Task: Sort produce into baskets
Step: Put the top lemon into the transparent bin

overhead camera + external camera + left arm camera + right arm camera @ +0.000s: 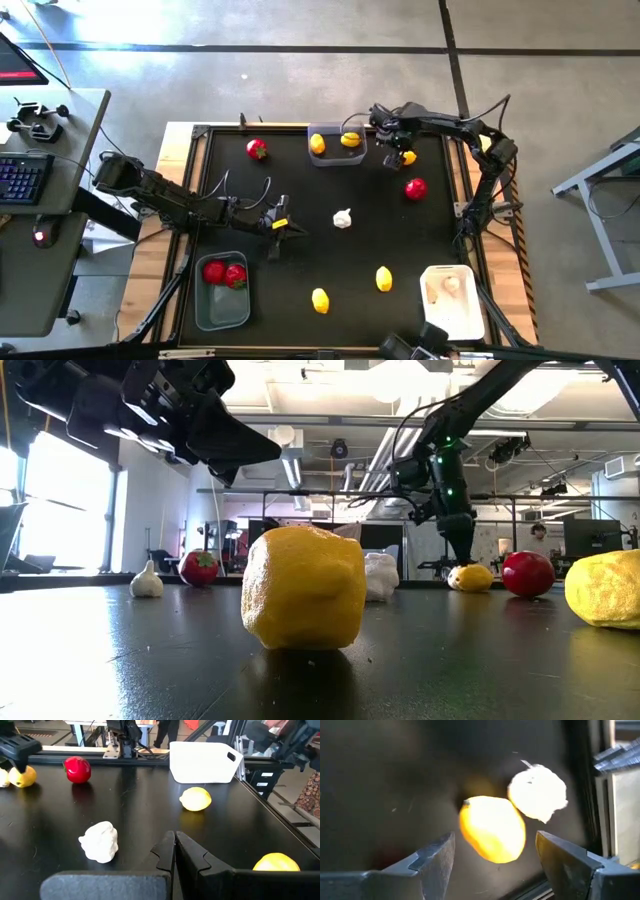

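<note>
Nearest the low camera, a lemon (303, 587) sits on the bench (300, 255). Left tool (284, 222) – clenched, empty – hovers mid-bench; right tool (396, 148) (fingers spread) straddles another lemon (492, 828) beside a garlic bulb (538, 792) – near the grey basket (336, 157).

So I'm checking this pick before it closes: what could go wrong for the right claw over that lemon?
1. The right claw is open over a lemon that sits against a garlic bulb; closing could catch or knock the bulb.
2. Both lie near the table edge, so a nudged piece might roll off.
3. The lemon looks roughly centred between the fingers, but it may still slip sideways.
</note>
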Available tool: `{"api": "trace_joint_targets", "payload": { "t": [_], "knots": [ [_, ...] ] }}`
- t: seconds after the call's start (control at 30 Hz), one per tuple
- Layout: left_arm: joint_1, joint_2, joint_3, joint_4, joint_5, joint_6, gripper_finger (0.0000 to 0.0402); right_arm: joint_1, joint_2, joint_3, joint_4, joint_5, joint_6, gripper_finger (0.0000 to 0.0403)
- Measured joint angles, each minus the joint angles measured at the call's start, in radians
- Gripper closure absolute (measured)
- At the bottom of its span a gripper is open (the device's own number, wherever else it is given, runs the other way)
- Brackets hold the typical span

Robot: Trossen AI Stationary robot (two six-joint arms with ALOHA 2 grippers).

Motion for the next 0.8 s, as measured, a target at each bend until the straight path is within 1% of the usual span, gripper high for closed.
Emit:
{"api": "trace_joint_targets", "payload": {
  "t": [0.1,0.2,0.4,0.5,0.6,0.73,0.8],
  "knots": [
    [0.000,0.000,0.000,0.000,0.000,-0.002,0.0401,0.014,0.000,-0.027,0.004,0.007,-0.042,0.0132],
    [0.000,0.000,0.000,0.000,0.000,-0.001,0.0402,0.020,0.000,-0.056,0.014,0.012,-0.046,0.0132],
    [0.000,0.000,0.000,0.000,0.000,-0.001,0.0401,0.020,-0.002,-0.103,0.045,0.039,-0.009,0.0132],
    [0.000,0.000,0.000,0.000,0.000,0.000,0.0401,0.020,-0.001,-0.108,0.057,0.027,0.001,0.0134],
    [0.000,0.000,0.000,0.000,0.000,0.000,0.0401,0.021,-0.001,-0.108,0.071,0.010,-0.005,0.0145],
    [0.000,0.000,0.000,0.000,0.000,-0.001,0.0401,0.011,-0.001,-0.108,0.078,0.033,-0.009,0.0169],
    [0.000,0.000,0.000,0.000,0.000,0.000,0.0401,0.005,-0.001,-0.108,0.070,0.017,-0.005,0.0183]
  ]
}}
